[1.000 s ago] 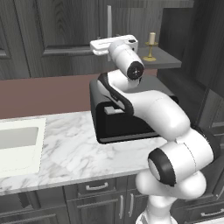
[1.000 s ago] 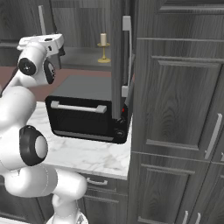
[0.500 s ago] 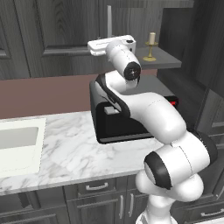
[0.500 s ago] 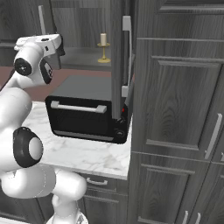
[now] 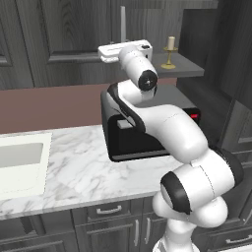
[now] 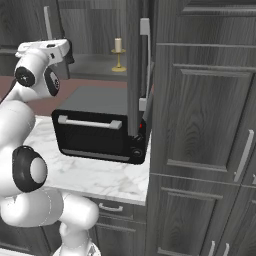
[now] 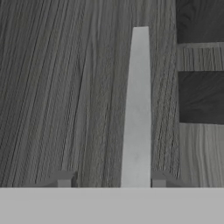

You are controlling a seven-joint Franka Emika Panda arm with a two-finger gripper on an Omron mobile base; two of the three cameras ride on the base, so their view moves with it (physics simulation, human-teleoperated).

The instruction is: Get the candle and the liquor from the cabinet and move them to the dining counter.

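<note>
Robot hand (image 7: 111, 179) up at a dark grey cabinet (image 5: 74, 44) door, fingertips (image 7: 64, 179) set either side of its silver bar handle (image 7: 137, 109); can't tell if clamped. Candle (image 5: 170, 50) stands on the open shelf (image 5: 189, 66) to the right, above a black oven (image 6: 100, 127) on the marble table (image 5: 74, 167).

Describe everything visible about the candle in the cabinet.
The candle is a short cream-white pillar standing upright on a small gold candlestick with a thin stem and round base. It sits alone on the dark grey shelf of the open cabinet, above the black oven. Nothing touches it except the shelf; the end effector is off to its left, apart from it.
</note>
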